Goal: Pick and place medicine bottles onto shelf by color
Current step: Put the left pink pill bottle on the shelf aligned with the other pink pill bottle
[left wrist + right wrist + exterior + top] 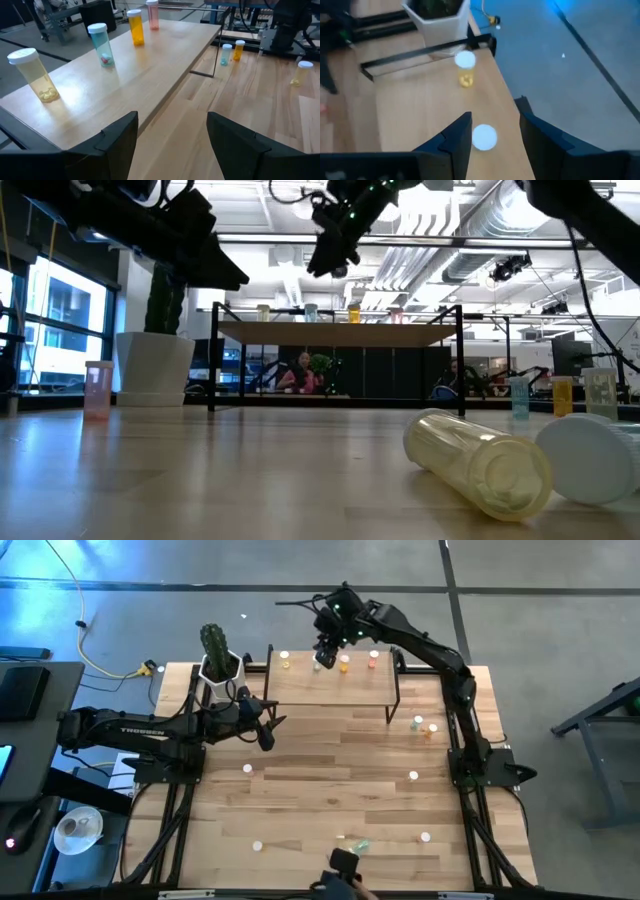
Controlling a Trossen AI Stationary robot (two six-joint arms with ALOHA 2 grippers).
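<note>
The shelf [330, 690], a low light-wood board on black legs, stands at the table's far side. Four white-capped bottles stand on it: yellow [32, 75], green [101, 45], orange [135, 27] and pink [152, 14]. My right gripper [325, 652] hangs open above the shelf, right over the green bottle's white cap [484, 137]. In the low view it [335, 250] is clear of the bottles. My left gripper [265, 730] is open and empty by the shelf's near left corner, and it also shows in the left wrist view [172, 135].
A white cactus pot [218, 665] stands left of the shelf. Loose bottles stand on the tabletop: two right of the shelf [425, 725], others at mid-table [413, 776] [247, 769] and near the front edge [257, 846]. A yellow bottle [480, 465] lies on its side near the front.
</note>
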